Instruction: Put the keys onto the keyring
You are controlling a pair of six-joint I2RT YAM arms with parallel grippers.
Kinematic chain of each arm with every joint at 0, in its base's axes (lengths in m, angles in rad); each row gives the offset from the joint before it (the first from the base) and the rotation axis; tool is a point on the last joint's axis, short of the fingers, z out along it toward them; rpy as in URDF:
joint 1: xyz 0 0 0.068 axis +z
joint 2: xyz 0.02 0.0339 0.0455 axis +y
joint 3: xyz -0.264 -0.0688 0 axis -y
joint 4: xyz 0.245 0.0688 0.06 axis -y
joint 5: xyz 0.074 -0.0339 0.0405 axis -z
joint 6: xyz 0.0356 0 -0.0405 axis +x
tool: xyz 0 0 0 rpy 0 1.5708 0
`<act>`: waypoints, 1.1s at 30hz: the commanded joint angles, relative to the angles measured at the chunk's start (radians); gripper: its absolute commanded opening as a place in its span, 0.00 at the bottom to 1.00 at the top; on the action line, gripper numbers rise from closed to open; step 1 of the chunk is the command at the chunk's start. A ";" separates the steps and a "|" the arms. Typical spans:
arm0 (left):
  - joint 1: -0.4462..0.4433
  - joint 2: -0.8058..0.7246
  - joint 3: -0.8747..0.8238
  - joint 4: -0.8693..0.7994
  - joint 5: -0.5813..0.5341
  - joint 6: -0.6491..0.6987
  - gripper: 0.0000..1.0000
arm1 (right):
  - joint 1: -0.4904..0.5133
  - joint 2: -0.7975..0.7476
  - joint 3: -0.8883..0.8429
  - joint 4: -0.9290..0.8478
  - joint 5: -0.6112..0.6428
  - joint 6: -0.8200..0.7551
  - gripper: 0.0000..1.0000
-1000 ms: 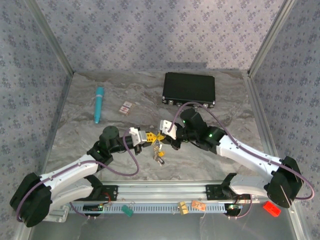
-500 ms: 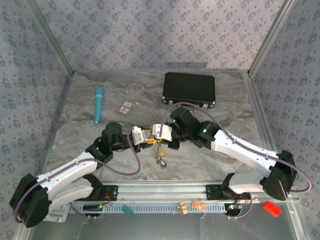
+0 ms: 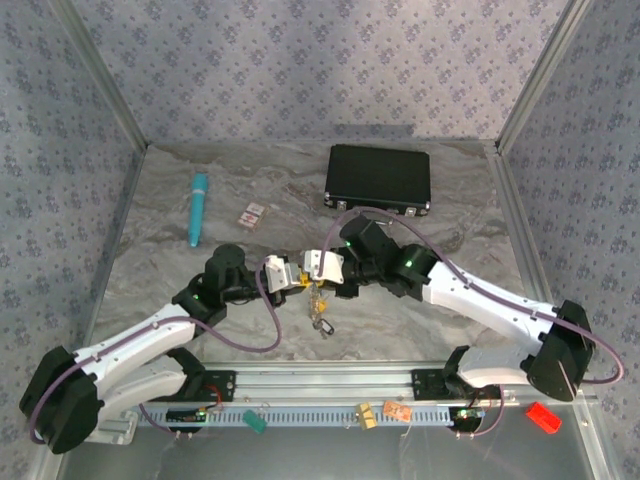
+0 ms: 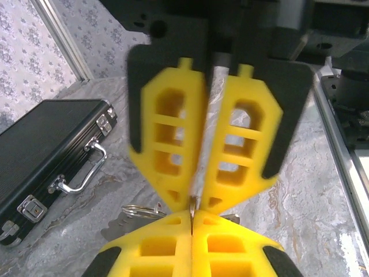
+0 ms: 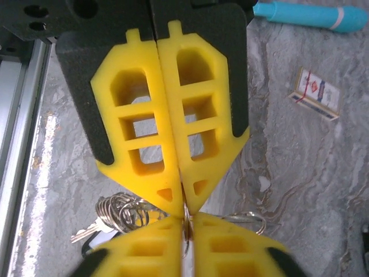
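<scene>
Meeting tip-to-tip, left pincer (image 3: pixel 300 279) and right pincer (image 3: pixel 312 279) pinched on keyring (image 5: pixel 185 222); black case (image 3: pixel 378 178) behind.

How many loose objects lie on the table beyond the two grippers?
3: a teal pen at far left, a small card just right of it, and a black case right of centre. Others may be hidden.

White arms, black joints, purple cables, yellow latticed pincer fingers (image 4: pixel 173 144)

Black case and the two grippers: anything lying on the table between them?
In the top external view, the marble between the black case and the meeting grippers, left and right, is bare; a cable arcs above it.
</scene>
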 commanded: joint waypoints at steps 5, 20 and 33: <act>-0.004 -0.008 -0.069 0.225 -0.030 -0.077 0.00 | -0.096 -0.110 -0.121 0.197 -0.130 0.156 0.41; -0.003 0.002 -0.135 0.477 -0.103 -0.141 0.00 | -0.199 -0.242 -0.267 0.420 -0.200 0.312 0.40; -0.003 -0.019 -0.161 0.504 -0.082 -0.124 0.00 | -0.226 -0.236 -0.260 0.383 -0.295 0.336 0.39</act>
